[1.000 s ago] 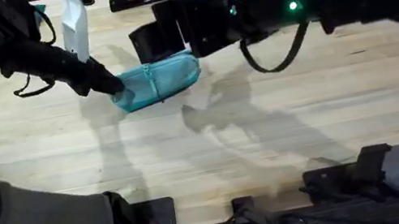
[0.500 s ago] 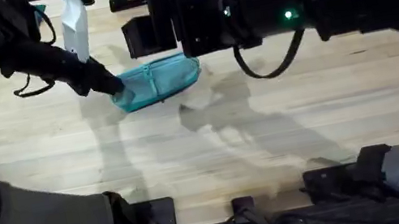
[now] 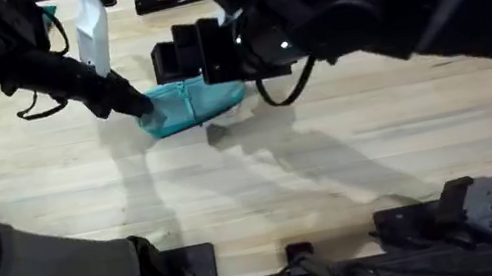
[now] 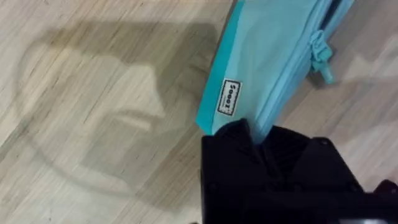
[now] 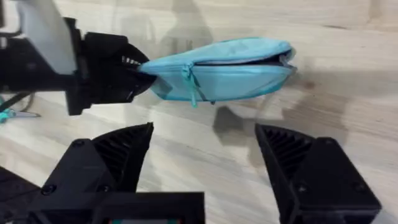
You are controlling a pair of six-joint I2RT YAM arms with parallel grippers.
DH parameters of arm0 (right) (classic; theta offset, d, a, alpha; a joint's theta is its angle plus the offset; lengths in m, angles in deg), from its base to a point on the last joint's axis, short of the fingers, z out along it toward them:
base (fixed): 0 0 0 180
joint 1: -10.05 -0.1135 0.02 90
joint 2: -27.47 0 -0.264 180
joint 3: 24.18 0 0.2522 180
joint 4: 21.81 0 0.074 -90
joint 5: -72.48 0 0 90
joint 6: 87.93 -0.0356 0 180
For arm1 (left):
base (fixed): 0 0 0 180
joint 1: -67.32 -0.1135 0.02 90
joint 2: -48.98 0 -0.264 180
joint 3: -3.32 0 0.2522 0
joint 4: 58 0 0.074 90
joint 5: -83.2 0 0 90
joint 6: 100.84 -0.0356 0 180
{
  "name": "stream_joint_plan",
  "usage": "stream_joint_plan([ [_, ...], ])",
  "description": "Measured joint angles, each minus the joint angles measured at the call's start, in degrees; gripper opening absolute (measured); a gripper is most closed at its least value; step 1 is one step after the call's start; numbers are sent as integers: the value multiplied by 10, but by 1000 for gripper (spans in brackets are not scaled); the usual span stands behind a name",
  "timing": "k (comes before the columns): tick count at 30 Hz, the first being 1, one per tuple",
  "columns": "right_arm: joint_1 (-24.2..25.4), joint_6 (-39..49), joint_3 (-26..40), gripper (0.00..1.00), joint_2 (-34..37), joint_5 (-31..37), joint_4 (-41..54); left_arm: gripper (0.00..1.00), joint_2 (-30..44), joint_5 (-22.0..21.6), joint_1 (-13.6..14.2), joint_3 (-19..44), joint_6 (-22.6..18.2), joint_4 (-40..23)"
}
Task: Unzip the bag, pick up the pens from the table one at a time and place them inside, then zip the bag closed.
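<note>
Bag: I see the teal bag (image 3: 191, 104) near the table's (image 3: 334, 173) middle, long axis along the far edge.
Left gripper (image 3: 141, 107): pinching its left end.
Right gripper (image 5: 205, 165): spread, above it.

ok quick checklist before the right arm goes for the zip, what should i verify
1. Left gripper clamped on the end of the bag: ok, shut on the fabric.
2. Right gripper open for the grab: ok, fingers spread wide.
3. Zip pull tab in sight: ok, hanging near the held end.
4. Right gripper lined up with the tab: not ok, it is still high above the bag.
5. Bag fully zipped: not ok, a gap shows along the far part of the zip.
6. Pen ready on the table: cannot tell.
</note>
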Motion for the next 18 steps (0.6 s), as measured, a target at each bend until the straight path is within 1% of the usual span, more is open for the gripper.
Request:
stream_joint_plan([
  [2,0,-5,0,998,23,-11,-14,44,0,0,0,0,0,0],
  [6,0,-9,0,998,46,-24,-35,44,0,0,0,0,0,0],
  [18,-4,-10,0,998,96,-32,-86,44,0,0,0,0,0,0],
])
